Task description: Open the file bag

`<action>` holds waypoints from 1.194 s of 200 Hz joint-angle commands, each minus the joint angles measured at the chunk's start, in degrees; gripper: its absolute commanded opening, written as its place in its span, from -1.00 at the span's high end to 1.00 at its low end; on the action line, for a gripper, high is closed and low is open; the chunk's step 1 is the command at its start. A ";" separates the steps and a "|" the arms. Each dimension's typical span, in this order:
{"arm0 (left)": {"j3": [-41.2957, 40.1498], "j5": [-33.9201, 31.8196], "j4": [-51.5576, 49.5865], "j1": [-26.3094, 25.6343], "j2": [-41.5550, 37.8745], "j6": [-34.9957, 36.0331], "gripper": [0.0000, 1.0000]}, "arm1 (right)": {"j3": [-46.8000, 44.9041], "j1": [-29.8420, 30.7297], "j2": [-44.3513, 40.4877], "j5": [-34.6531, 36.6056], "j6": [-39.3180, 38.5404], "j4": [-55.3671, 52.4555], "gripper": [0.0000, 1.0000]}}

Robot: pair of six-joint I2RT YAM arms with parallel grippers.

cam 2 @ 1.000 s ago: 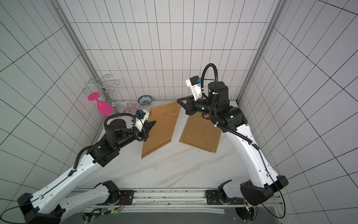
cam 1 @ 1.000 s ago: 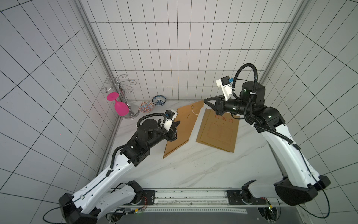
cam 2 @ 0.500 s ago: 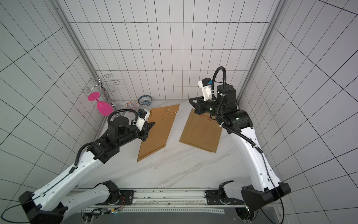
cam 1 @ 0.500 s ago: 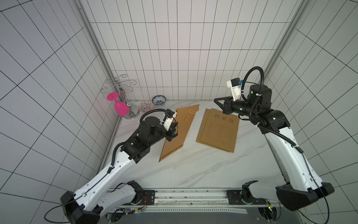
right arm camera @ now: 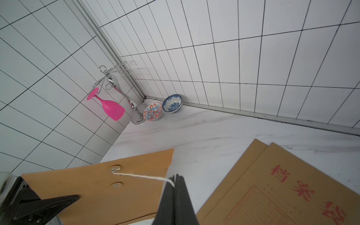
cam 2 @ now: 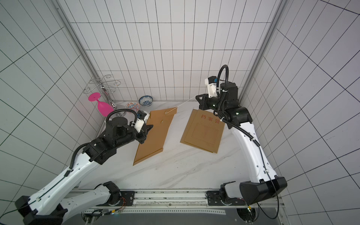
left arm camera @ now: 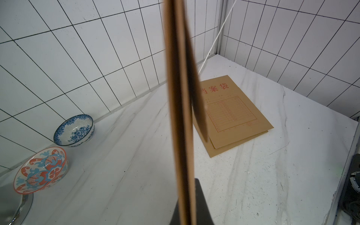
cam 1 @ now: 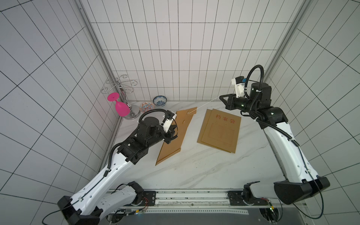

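Note:
The file bag [cam 1: 176, 134] is a brown paper envelope, held tilted up off the table by its left edge, with my left gripper [cam 1: 171, 134] shut on it. Its white string [cam 1: 204, 104] runs taut from the upper button [right arm camera: 115, 169] to my right gripper [cam 1: 221, 97], which is shut on the string's end near the back wall. The lower button [right arm camera: 116, 185] has no string on it. In the left wrist view the bag [left arm camera: 181, 116] shows edge-on between my left gripper's [left arm camera: 187, 187] jaws. In the right wrist view the string [right arm camera: 142, 176] ends in my right gripper's [right arm camera: 176, 176] tips.
Two more brown file bags [cam 1: 220, 130] with red print lie stacked flat to the right of the held one. In the back left corner are a blue bowl [cam 1: 159, 100], a red patterned bowl [cam 1: 146, 107] and a metal rack [cam 1: 121, 91] holding a pink glass [cam 1: 120, 108].
My right gripper has moved right and back, drawing the string out straight. My left gripper has carried the bag a little left and toward the front.

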 commanded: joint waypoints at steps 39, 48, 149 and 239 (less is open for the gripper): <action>1.36 -0.24 -3.84 0.33 -0.66 1.80 1.00 | 6.13 -3.48 2.22 0.30 0.78 3.74 1.00; 1.34 -0.16 -4.02 0.28 -0.78 1.91 1.00 | 6.04 -3.97 2.41 0.12 0.95 3.97 1.00; 3.65 1.84 -3.27 1.87 -3.35 -0.48 1.00 | -4.05 -6.35 -1.75 -7.49 -4.00 13.52 -0.69; 12.23 7.67 -1.58 4.97 -6.26 -3.23 1.00 | -31.46 -6.83 -15.61 2.67 -10.12 31.78 -0.82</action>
